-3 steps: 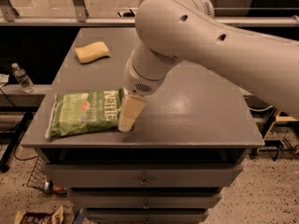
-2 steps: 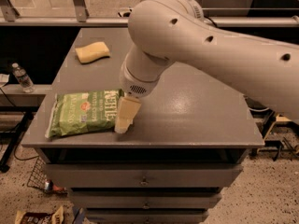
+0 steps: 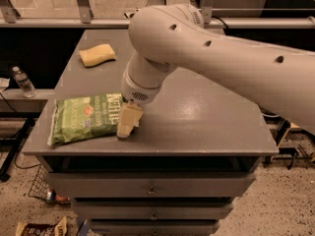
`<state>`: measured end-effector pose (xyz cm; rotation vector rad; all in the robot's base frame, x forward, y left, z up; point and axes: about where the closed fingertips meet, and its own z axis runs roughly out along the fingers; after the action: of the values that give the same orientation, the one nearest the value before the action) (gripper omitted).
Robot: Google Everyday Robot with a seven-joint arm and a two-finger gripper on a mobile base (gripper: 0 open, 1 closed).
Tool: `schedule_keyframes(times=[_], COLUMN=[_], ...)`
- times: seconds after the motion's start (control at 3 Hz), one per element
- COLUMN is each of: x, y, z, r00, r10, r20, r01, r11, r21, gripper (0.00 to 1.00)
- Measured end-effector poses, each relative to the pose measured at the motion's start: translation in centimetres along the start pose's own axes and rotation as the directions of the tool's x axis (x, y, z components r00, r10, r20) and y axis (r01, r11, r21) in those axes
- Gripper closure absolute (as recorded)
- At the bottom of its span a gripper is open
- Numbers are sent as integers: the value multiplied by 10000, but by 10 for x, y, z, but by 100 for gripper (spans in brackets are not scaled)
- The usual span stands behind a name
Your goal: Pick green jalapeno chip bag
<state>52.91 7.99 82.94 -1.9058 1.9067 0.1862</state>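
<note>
The green jalapeno chip bag (image 3: 86,118) lies flat near the front left corner of the grey cabinet top (image 3: 206,117), its white "Kettle" lettering toward the right end. My gripper (image 3: 127,127) hangs from the big white arm and reaches down to the table right at the bag's right end. The cream-coloured fingers (image 3: 129,119) touch or nearly touch the bag's right edge. The arm's wrist hides the bag's upper right corner.
A yellow sponge (image 3: 97,54) lies at the back left of the cabinet top. A water bottle (image 3: 23,81) stands on a low ledge to the left. The cabinet's front edge runs just below the bag. Drawers are beneath.
The arm has shifted a little to the left, bringing the gripper closer over the bag's right end. The bag has moved slightly to the left.
</note>
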Motion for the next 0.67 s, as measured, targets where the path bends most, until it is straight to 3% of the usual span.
schedule_keyframes(times=[0.67], x=[0], y=[-3], z=[-7], r00=[10000], r10=[40], r20=[61], r01=[-41], r11=[9998], r21=[196], gripper=[70])
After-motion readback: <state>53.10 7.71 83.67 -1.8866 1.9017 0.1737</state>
